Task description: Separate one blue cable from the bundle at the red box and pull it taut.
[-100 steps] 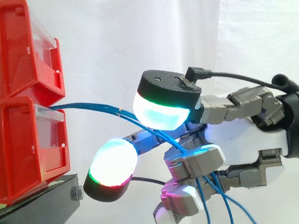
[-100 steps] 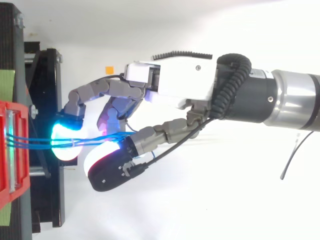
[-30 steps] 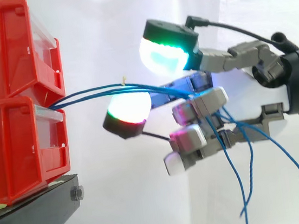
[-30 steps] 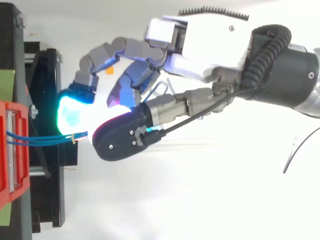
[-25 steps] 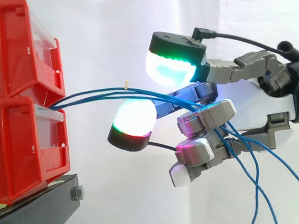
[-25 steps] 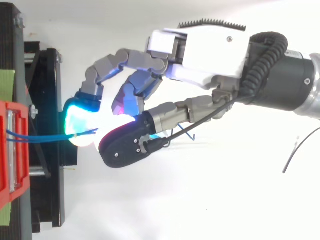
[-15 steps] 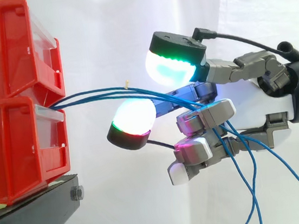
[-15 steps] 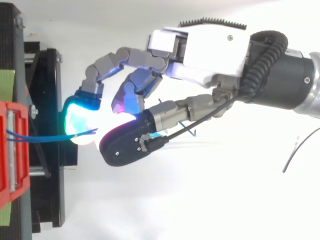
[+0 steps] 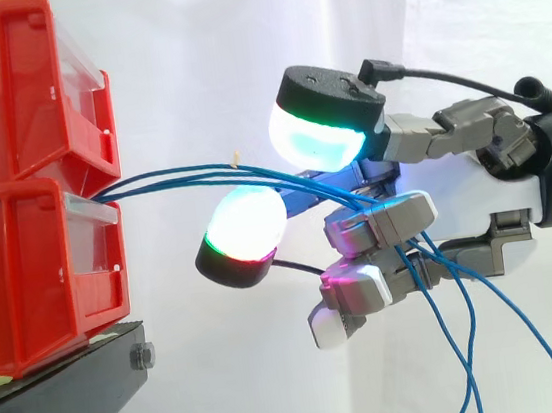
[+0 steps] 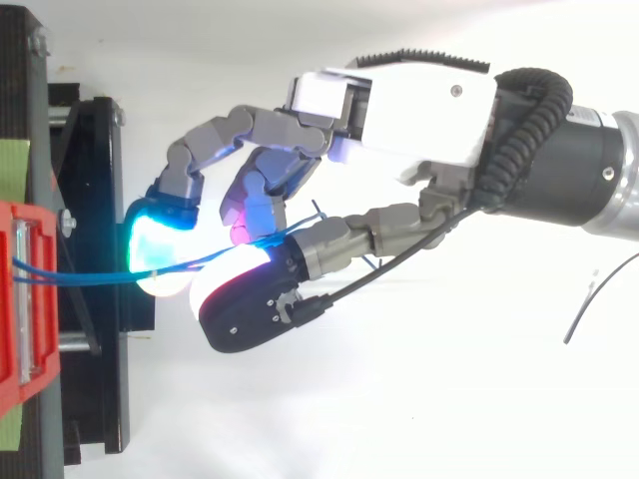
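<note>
Several thin blue cables [image 9: 182, 178] leave the front of the lower red bin [image 9: 23, 278] and run right, almost level, into my hand [image 9: 478, 207]. There they pass under the thumb's cyan-green pad [image 9: 319, 126] and over two curled fingers [image 9: 378, 219], then droop loose below the palm. One straighter finger with a white-green pad [image 9: 244, 229] reaches under the cables towards the bin. In the top view the cables [image 10: 80, 276] run from the bin [image 10: 18, 299] between a cyan pad [image 10: 155, 244] and the thumb of the hand [image 10: 419, 100].
A second red bin [image 9: 0, 89] sits on top of the lower one, both on a black stand [image 9: 67, 393]. A white curtain hangs behind. A small pale tie [image 9: 235, 156] sits on the cables. A thin dark wire [image 10: 581, 309] lies at the right.
Since 3.3 s ago my hand has risen and drawn back right, lifting the cables. In the last second the thumb pad has sunk slightly towards them; the loose ends swing.
</note>
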